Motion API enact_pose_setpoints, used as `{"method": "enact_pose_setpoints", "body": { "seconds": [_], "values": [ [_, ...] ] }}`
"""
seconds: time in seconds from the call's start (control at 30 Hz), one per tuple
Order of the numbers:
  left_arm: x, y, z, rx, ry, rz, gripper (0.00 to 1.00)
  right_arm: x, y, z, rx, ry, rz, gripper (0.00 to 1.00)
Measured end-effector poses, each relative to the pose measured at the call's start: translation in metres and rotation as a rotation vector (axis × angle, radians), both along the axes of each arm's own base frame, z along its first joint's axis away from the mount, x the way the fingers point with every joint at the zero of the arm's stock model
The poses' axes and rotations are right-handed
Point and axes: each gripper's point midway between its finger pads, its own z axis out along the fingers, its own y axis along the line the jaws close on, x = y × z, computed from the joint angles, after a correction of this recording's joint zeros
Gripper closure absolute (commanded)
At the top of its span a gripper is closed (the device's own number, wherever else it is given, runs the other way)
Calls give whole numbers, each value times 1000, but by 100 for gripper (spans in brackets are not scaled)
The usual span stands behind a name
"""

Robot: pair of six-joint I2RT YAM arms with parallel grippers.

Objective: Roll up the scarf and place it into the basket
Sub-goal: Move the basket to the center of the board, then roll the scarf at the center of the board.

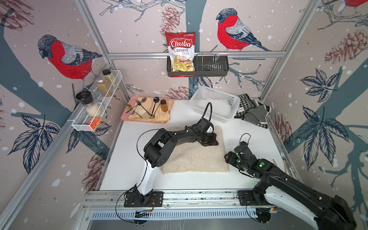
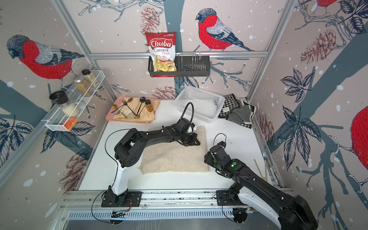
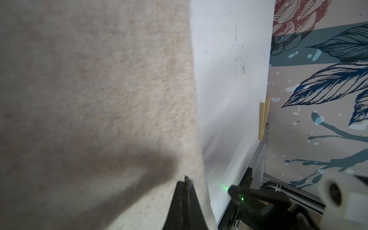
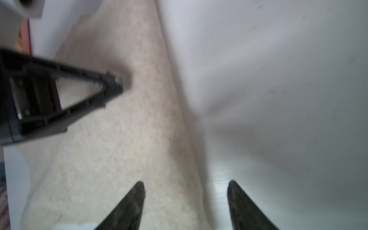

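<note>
On the bench (image 1: 249, 131), the scarf (image 1: 195, 157) lies flat, not rolled yet; the basket (image 1: 211, 115) behind it is empty. My left pincer (image 3: 186, 180) is closed, tip on the scarf. My right pincer (image 4: 186, 185) is open over its edge, holding nothing.

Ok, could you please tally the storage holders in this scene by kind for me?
White perforated basket: 1
White wire rack: 1
Black slotted caddy: 1
Pink tray: 1
Total: 4

Bright, even light; wrist views blurred.
</note>
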Motion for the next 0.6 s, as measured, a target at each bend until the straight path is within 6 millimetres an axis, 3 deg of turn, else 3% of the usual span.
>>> {"method": "enact_pose_setpoints", "body": {
  "seconds": [0.07, 0.17, 0.23, 0.3, 0.6],
  "values": [
    [-3, 0, -5, 11, 3, 1, 100, 14, -14, 1, -22, -3, -55, 50],
    [-4, 2, -14, 34, 6, 10, 100, 29, -34, -5, -58, 5, -109, 83],
    [-4, 5, -23, 54, 13, 22, 100, 35, -43, -11, -67, 26, -121, 94],
    [-4, 7, -29, 58, 9, 27, 100, 39, -44, -17, -69, 37, -107, 97],
    [2, -1, -35, 7, -23, 39, 100, 56, -16, -41, -2, 48, 38, 98]
  ]
}}
